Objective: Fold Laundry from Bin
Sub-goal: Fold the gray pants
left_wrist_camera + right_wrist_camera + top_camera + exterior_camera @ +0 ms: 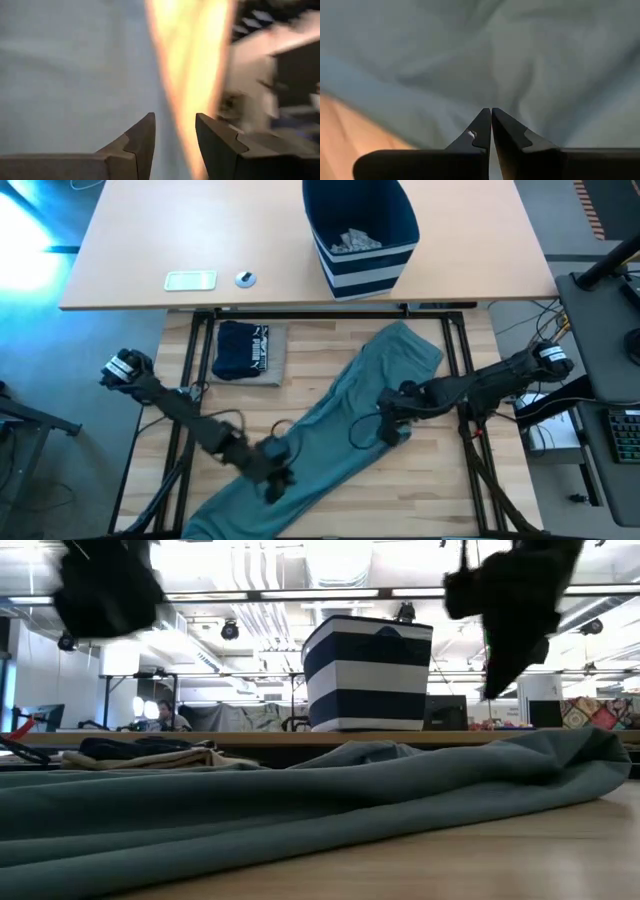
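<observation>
The wooden counter [330, 480] carries the large teal-green garment [350, 430] spread diagonally; well to the left of its upper end lies the folded navy garment [245, 350].

1. High view: an overhead camera looks straight down on the tabletop [440, 480], with the bin [360, 230] at 12 o'clock.
2. Low view: a camera at tabletop height looks level across the teal-green garment [300, 810], very near, toward the bin [368, 675] and the room beyond.
3. Left wrist view: looks past the left hand [175, 132], close above the garment's edge.
4. Right wrist view: looks past the right hand [491, 127], close over the garment.
5. All four views share the teal-green garment.
</observation>
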### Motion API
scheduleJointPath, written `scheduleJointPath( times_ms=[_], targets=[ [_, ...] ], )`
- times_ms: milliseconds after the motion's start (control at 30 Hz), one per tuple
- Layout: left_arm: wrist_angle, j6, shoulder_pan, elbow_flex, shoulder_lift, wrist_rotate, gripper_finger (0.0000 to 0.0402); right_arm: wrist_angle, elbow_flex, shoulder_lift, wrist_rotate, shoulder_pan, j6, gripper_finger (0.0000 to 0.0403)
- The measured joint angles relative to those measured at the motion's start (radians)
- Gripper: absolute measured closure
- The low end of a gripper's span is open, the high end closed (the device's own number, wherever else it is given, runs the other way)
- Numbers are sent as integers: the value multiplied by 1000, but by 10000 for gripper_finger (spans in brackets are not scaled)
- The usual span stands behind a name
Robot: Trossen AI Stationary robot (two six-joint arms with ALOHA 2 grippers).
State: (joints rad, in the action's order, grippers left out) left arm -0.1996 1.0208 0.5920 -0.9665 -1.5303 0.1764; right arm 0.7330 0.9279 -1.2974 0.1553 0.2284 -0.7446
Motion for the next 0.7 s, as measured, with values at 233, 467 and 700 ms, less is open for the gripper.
scheduleJointPath(
  times_ms=[233,467,700],
  targets=[
    [-30,0,-106,8,-141,-9,276,-245,0,-152,-29,-164,177,390],
    [-56,118,-87,24,-246,-99,276,-439,56,-393,-106,-382,310,390],
    [-99,71,-106,24,-239,-102,276,-453,241,-580,-167,-587,449,390]
  ],
)
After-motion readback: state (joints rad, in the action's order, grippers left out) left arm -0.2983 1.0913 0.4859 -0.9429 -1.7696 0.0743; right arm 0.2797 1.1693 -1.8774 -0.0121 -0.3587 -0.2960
